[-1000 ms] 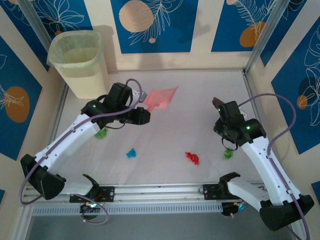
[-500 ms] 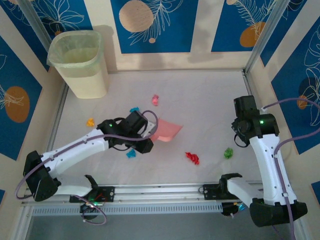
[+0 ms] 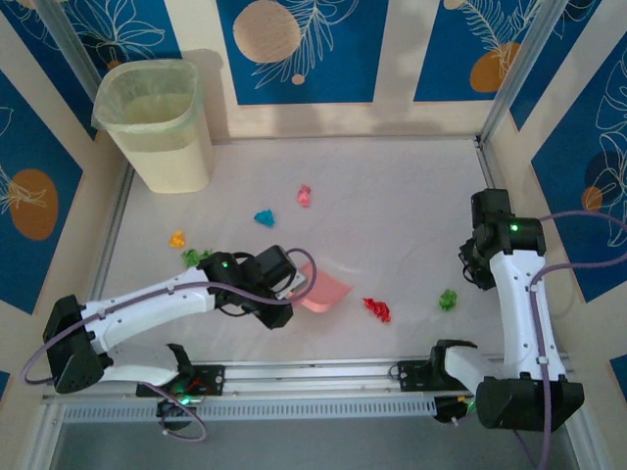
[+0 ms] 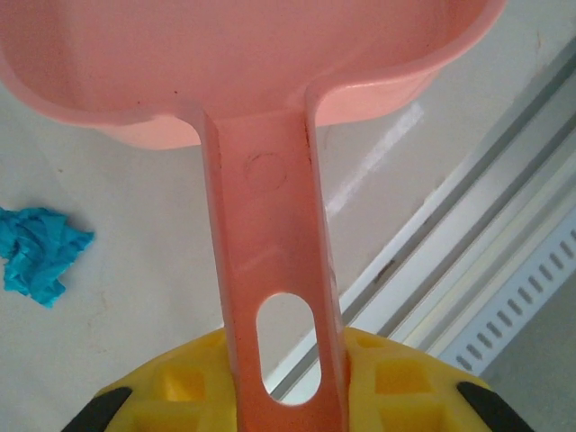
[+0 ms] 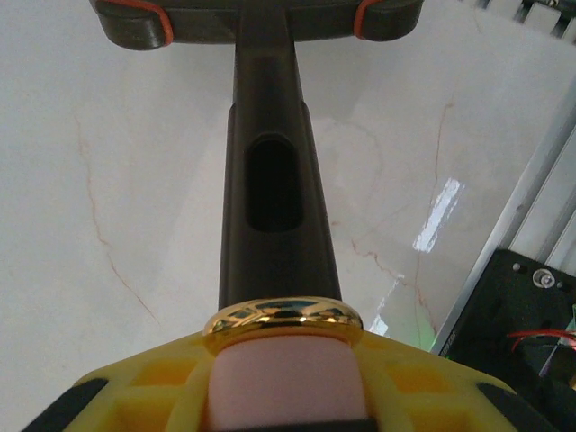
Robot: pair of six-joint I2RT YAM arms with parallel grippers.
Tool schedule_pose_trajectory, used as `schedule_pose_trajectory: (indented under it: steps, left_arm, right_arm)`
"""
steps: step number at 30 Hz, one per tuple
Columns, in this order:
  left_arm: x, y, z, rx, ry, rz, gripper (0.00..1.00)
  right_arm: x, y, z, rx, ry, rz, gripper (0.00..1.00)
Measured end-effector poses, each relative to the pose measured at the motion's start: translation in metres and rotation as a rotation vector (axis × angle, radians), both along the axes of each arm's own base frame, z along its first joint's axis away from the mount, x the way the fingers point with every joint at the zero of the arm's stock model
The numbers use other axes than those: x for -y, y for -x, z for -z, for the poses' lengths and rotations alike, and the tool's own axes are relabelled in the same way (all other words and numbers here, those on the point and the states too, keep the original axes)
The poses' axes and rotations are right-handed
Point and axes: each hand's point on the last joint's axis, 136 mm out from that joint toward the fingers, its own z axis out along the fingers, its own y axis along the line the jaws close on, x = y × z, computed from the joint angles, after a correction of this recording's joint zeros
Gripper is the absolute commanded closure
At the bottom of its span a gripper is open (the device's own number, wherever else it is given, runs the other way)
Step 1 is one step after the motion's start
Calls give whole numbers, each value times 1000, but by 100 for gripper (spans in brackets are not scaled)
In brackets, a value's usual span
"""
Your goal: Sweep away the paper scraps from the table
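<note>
Paper scraps lie spread over the table (image 3: 392, 196): a red one (image 3: 376, 309), a green one (image 3: 448, 300), a pink one (image 3: 304, 195), a cyan one (image 3: 264, 217), an orange one (image 3: 177, 238) and another green one (image 3: 196, 258). My left gripper (image 3: 287, 285) is shut on the handle (image 4: 270, 270) of a pink dustpan (image 3: 325, 291), low over the table left of the red scrap. A cyan scrap (image 4: 36, 256) lies left of the pan (image 4: 243, 63). My right gripper (image 3: 480, 262) is shut on a dark brush (image 5: 270, 198) near the right wall.
A pale yellow bin (image 3: 157, 122) stands in the far left corner. The aluminium rail (image 3: 313, 377) runs along the near edge, close under the dustpan handle (image 4: 468, 225). Patterned panels wall the table. The right arm's base (image 5: 531, 306) sits at the near right.
My left arm has carried the dustpan from mid-table toward the near edge, uncovering the far scraps. My right arm has drawn back with the brush toward the right wall.
</note>
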Motion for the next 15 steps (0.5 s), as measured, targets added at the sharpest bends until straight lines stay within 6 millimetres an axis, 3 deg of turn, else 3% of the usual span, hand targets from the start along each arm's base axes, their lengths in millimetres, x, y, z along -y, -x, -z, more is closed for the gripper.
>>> schedule_pose_trajectory:
  steps: [4, 15]
  left_arm:
    - [1, 14, 3, -9, -19, 51, 100]
    - [6, 28, 3, -9, -18, 120, 100]
  right_arm:
    - [-5, -2, 15, -58, -36, -5, 100]
    - [-22, -10, 42, -128, -123, -32, 100]
